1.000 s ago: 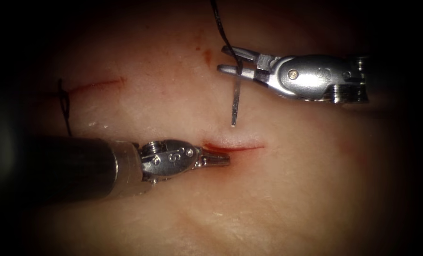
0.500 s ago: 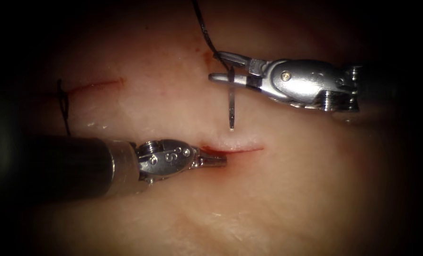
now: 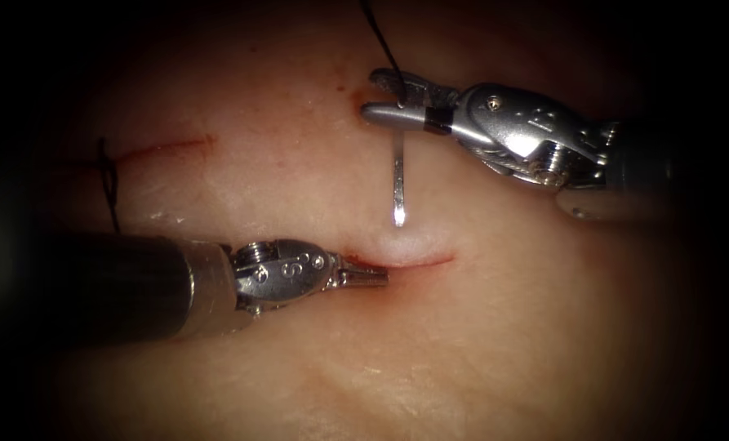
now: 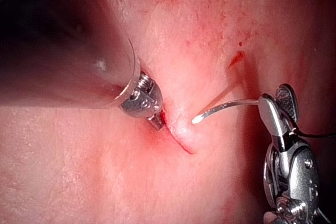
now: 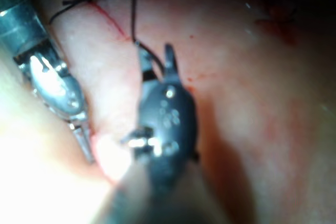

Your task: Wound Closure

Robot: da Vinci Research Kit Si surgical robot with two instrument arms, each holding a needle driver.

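currently the right tool [image 3: 384, 102] comes in from the right and grips the curved needle [image 3: 397, 184] near its thread end, jaws clamped on it. needle hangs down from the jaws, tip pointing at the tissue [image 3: 495, 327], just above the pale raised edge of the cut [image 3: 405, 261]. tip is against the skin, not in the tissue. left wrist view shows the same: needle [image 4: 226, 107] sticks out from the right tool [image 4: 273, 111] with its bright tip just beside the cut [image 4: 178, 142], pressing on the skin.

thread [image 3: 380, 41] runs up from the jaws and out of the top of the endoscope view. it leaves the needle's back end right at the grip.

left tool [image 3: 368, 278] lies low at the left end of the cut, jaws closed together, tips touching the tissue at the wound's left end. cannot tell whether they pinch any tissue or just press on it. in the right wrist view the left tool [image 5: 84, 142] points down along the cut with its tips together.

red fluid [image 3: 380, 286] lines the cut and pools a little under the left tool's tips. further left a second red cut [image 3: 168, 147] carries a dark stitch [image 3: 111, 175] with loose thread ends.
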